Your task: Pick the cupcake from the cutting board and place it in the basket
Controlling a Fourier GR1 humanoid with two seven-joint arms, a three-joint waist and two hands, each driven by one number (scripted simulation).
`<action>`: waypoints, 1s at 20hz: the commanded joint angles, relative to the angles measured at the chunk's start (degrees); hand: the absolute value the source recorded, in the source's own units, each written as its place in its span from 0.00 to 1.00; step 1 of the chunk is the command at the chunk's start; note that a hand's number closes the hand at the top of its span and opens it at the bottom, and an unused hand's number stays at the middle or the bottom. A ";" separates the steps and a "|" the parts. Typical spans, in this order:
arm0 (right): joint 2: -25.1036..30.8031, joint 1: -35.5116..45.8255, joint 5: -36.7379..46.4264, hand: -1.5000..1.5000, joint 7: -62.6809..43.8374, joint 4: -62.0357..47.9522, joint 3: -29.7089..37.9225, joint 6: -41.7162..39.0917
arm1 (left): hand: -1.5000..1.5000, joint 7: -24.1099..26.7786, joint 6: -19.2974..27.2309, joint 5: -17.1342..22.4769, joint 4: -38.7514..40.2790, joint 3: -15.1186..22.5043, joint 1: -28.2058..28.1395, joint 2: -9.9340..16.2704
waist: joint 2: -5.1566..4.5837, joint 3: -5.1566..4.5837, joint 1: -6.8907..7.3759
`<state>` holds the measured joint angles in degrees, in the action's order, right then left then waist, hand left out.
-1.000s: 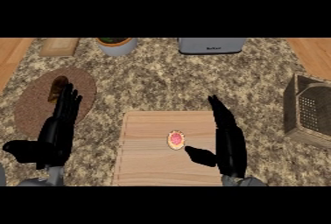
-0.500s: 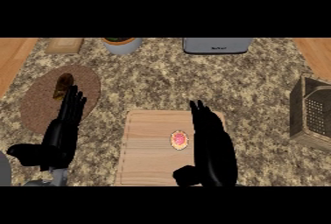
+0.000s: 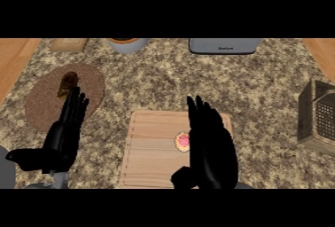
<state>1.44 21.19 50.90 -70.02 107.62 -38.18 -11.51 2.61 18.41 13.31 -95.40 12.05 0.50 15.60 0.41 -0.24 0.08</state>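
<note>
**Head view: cupcake on the board, right hand beside it**

Pink-topped and small, the cupcake sits on the cutting board, toward the board's right half. Its right edge is hidden behind the right hand, which lies over the board with fingers straight and pointing away from the robot, thumb out to the lower left; the hand has hold of nothing, and whether it touches the cupcake cannot be told.

The board rests on the speckled stone counter, near the lower middle of the view. The basket stands at the right edge, well apart from the board and partly cut off by the frame.

At the left the left hand rests with fingers straight and up, carrying nothing, its fingertips over a round brown mat. A small brown item lies on that mat. Along the far edge are a wooden block, a grey bowl and a grey appliance.
</note>
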 commanded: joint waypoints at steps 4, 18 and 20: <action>-1.37 -1.03 0.40 0.00 -12.80 -1.99 0.03 -5.81 | 0.50 -1.20 0.41 -0.22 -0.04 -0.62 2.06 -0.76 | -0.22 0.17 -0.51; -1.38 -2.26 2.82 0.00 -8.77 -6.83 -2.98 1.93 | 0.50 1.72 -1.65 -1.47 1.97 -2.17 1.29 -1.47 | -0.37 0.20 -0.08; -1.38 1.37 1.25 0.00 -11.07 -9.02 -3.41 2.27 | 0.50 0.54 -0.97 -2.58 1.33 -0.23 0.90 -2.61 | -0.38 0.19 0.26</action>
<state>1.09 19.95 52.20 -68.97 100.48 -41.02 -9.34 2.07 17.31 11.89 -95.22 10.90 1.38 14.36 0.07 -0.04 0.33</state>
